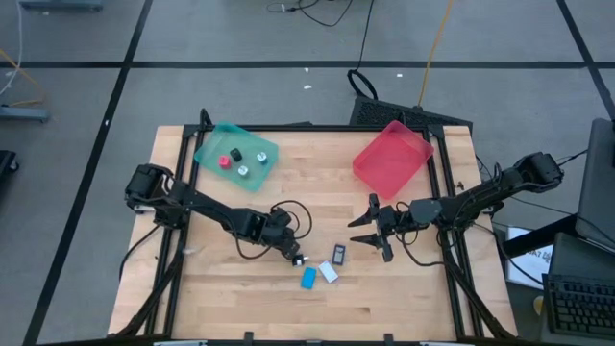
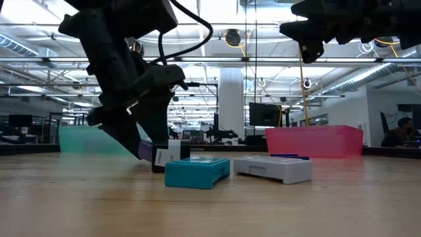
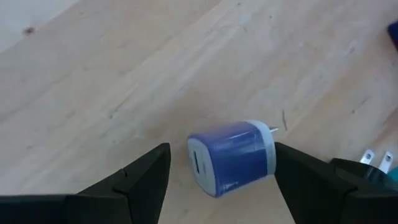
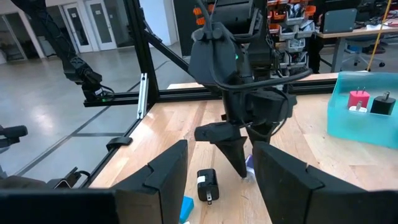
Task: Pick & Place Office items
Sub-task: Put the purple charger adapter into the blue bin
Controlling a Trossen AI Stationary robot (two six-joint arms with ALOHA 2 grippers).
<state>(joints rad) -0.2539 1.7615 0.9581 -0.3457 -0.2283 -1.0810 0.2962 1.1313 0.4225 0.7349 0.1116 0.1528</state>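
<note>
wood table (image 1: 221,308): five office items loose, four in teal tray (image 1: 213,140).

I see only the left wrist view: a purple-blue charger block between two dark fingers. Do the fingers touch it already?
Observer: No. The left gripper is open, with wood showing on the left side of the purple charger.
Operator: What lies near it on the table?
Observer: A bright blue block, a white block and two dark blocks lie beside it.
Operator: Where is the other arm?
Observer: The right gripper hangs open above the table, near the red tray.
</note>
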